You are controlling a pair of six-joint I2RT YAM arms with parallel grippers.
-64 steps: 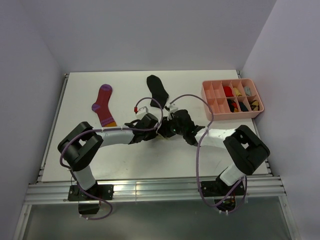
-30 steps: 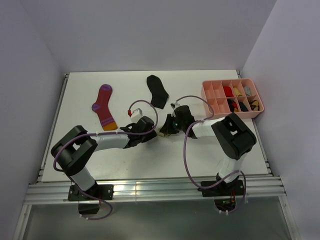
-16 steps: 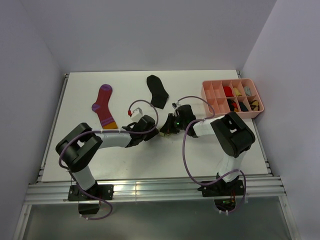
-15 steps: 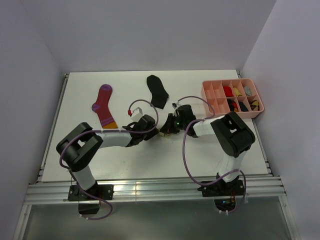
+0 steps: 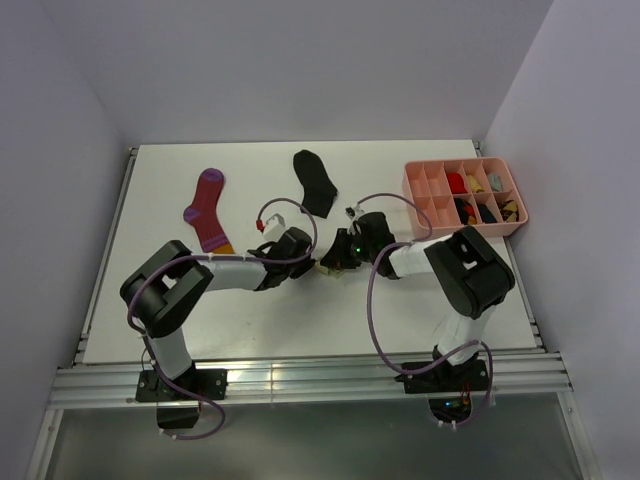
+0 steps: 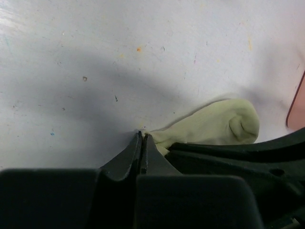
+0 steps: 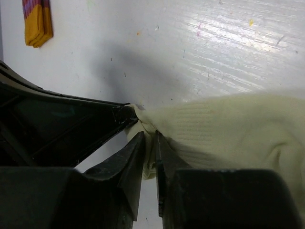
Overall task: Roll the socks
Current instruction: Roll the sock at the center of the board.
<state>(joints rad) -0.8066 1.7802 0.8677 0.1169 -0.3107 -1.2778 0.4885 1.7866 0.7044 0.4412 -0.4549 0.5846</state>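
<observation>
Left jaws are pressing fully together, their tip touching the edge of the cream sock [image 6: 214,126]; whether any fabric is caught there, I cannot tell. Right jaws are pinching a fold of that same sock between narrowly parted fingers [image 7: 128,162]. The cream sock is lying on the bench [image 5: 250,320], between the two arms. The black sock [image 5: 316,182] and the magenta sock [image 5: 207,208] are lying flat farther back, well apart, and the pink tray [image 5: 470,229] is sitting at the right.
</observation>
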